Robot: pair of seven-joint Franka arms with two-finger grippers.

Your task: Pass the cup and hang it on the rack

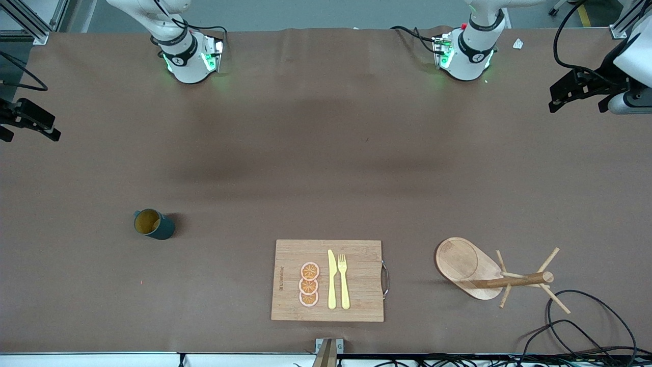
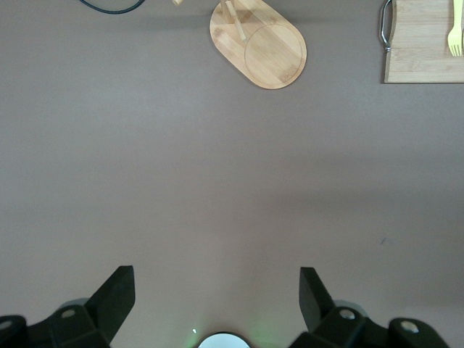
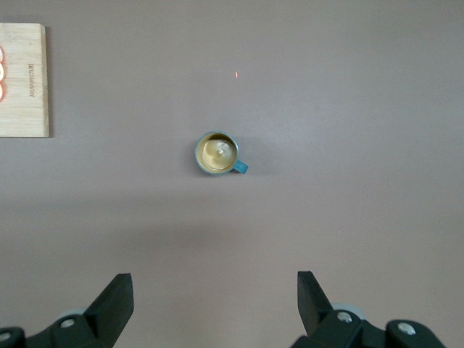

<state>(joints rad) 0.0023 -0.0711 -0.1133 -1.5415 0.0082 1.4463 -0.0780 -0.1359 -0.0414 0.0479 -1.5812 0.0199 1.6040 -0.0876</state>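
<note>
The dark teal cup stands upright on the brown table toward the right arm's end, its tan inside showing. The wooden rack stands on its oval base toward the left arm's end, its pegs angling off the post. My right gripper hangs high over the table at the right arm's end, open, nothing between its fingers. My left gripper hangs high over the left arm's end, also open with nothing in it. Both are well apart from the cup and the rack.
A bamboo cutting board with a metal handle lies between cup and rack, near the front edge. On it lie three orange slices, a yellow knife and a yellow fork. Black cables loop beside the rack.
</note>
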